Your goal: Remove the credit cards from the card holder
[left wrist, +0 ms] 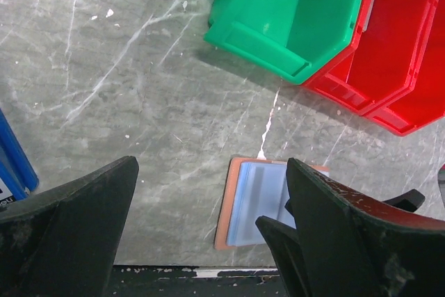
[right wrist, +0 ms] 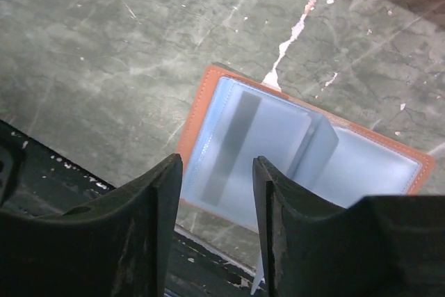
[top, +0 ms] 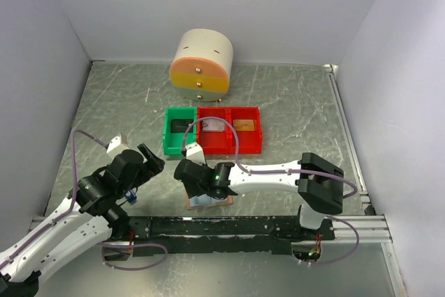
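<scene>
The card holder [right wrist: 208, 92] lies open flat on the table near the front edge, tan with pale blue pockets. A pale credit card [right wrist: 268, 137] with a dark stripe lies on its left half, and one clear sleeve [right wrist: 316, 147] stands up at the fold. My right gripper [right wrist: 217, 165] hovers just above the holder's near edge, jaws apart, nothing across the gap. A thin pale sliver [right wrist: 259, 279] shows beside its right finger. My left gripper [left wrist: 212, 168] is wide open and empty, left of the holder [left wrist: 254, 203]. From above I see the holder [top: 212, 202], right gripper [top: 197, 187] and left gripper [top: 154, 160].
A green bin [top: 169, 145] and two red bins [top: 229, 147] stand in a row behind the holder; the middle one holds a pale card [top: 212, 125]. A round drawer unit [top: 201, 64] is at the back. A blue gadget [top: 131, 198] lies by the left arm. The black rail [top: 229, 226] runs along the front.
</scene>
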Robot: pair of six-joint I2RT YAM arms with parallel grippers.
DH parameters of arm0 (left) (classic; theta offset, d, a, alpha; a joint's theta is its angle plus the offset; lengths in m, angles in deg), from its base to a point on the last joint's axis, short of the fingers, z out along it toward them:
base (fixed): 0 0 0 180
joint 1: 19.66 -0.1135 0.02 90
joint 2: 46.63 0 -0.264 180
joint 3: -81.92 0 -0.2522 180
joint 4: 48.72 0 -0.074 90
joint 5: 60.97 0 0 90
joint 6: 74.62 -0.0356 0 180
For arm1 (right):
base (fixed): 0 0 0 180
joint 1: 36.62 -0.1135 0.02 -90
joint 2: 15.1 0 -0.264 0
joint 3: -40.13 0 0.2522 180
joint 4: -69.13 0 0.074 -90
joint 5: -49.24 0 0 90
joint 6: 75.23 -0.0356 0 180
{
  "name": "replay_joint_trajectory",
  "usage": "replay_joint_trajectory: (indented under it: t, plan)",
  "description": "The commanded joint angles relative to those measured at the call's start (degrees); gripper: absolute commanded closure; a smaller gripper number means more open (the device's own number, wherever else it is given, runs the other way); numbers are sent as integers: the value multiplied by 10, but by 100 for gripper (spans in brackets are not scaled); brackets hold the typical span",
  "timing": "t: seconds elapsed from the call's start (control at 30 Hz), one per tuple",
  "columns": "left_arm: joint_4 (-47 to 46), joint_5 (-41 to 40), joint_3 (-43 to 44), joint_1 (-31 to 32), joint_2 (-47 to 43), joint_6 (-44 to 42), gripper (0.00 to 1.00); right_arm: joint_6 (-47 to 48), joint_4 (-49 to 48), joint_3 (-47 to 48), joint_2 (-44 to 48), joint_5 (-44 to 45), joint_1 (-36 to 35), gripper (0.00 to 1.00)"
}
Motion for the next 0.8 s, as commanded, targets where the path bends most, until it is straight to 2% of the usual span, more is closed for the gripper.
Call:
replay_joint_trajectory:
  t: [0.0,0.13,0.33,0.53,0.63,0.77]
  plan:
    - [5,-12,-1,-4,1,-6,1,-6,17,16,-17,21,-2,53]
    - [-10,-1,-14,-4,0,-5,0,-9,23,21,-45,22,-1,48]
    - [-25,4,-19,-4,7,-17,0,-15,68,48,-94,41,-1,45]
    - [-38,11,-26,-4,17,-17,0,-23,46,12,-73,38,0,45]
    - [-50,21,-31,-4,19,-20,0,-27,24,-10,-67,31,5,48]
    - [-45,17,-24,-4,26,-27,0,-32,16,-21,-74,28,8,59]
